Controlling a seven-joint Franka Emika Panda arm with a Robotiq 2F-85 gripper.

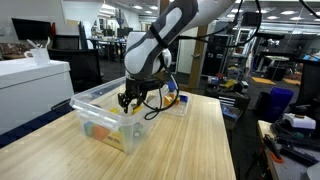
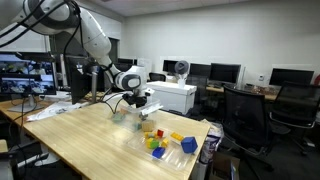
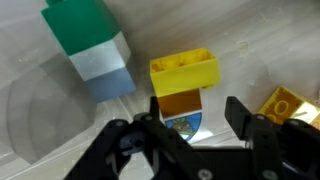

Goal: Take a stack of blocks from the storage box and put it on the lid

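In the wrist view a bright-yellow stack of blocks (image 3: 185,72), with an orange block under it, lies on the clear floor of the storage box. My gripper (image 3: 195,125) is open, and its two fingers stand just short of the stack, one on each side. In an exterior view the gripper (image 1: 130,100) reaches down into the far end of the storage box (image 1: 118,140). The lid (image 1: 180,107) lies just beyond the box. In the exterior views the stack is hidden by the gripper.
A green, white and blue block column (image 3: 95,50) lies left of the stack, and another yellow block (image 3: 285,105) lies to its right. Orange and green blocks (image 1: 100,130) sit in the box's near end. Coloured blocks (image 2: 158,142) rest on the flat tray.
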